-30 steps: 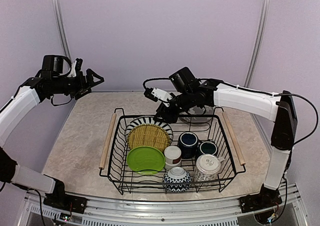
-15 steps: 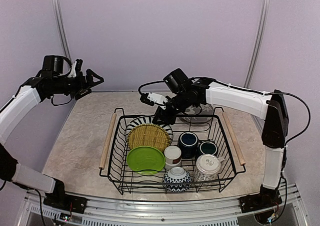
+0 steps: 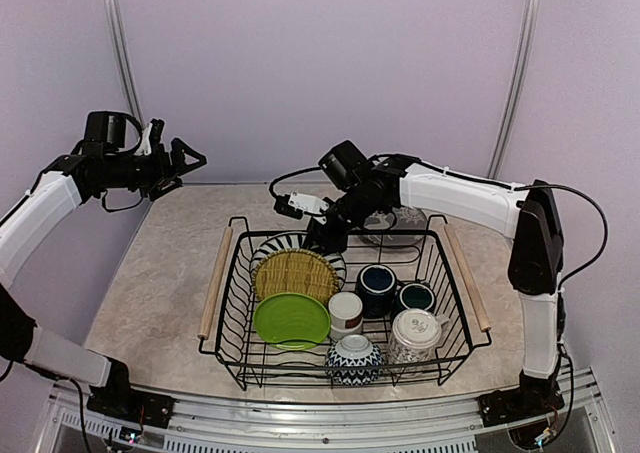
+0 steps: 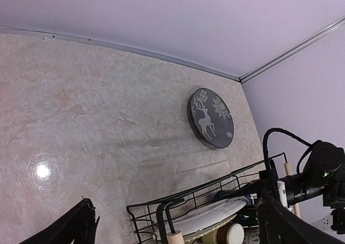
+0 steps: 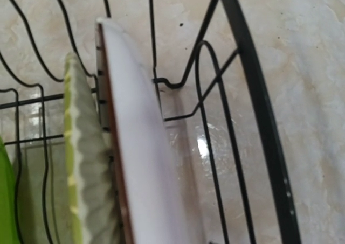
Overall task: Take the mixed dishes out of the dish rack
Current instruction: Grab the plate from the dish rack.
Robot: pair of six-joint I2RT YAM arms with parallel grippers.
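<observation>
The black wire dish rack [image 3: 232, 273] stands mid-table. At its far left stand the striped plate [image 3: 300, 243], woven yellow plate [image 3: 297, 273] and lime-green plate [image 3: 291, 319]. A dark blue mug [image 3: 377, 285], teal mug [image 3: 415, 297], white cups [image 3: 346, 311] and patterned bowl [image 3: 355, 358] fill the right and front. My right gripper [image 3: 325, 235] hangs at the rack's far rim, just behind the striped plate's top edge, empty; the right wrist view shows that plate's white back [image 5: 145, 163] close up, with no fingers in frame. My left gripper [image 3: 195, 158] is open and empty, high at the far left.
A dark round plate with a white deer [image 3: 392, 225] lies on the table behind the rack, also in the left wrist view [image 4: 211, 117]. Wooden handles [image 3: 215, 281] run along the rack's short sides. Walls stand close behind and to both sides.
My right gripper has moved left and down along the rack's far rim to the striped plate. The left arm has not moved.
</observation>
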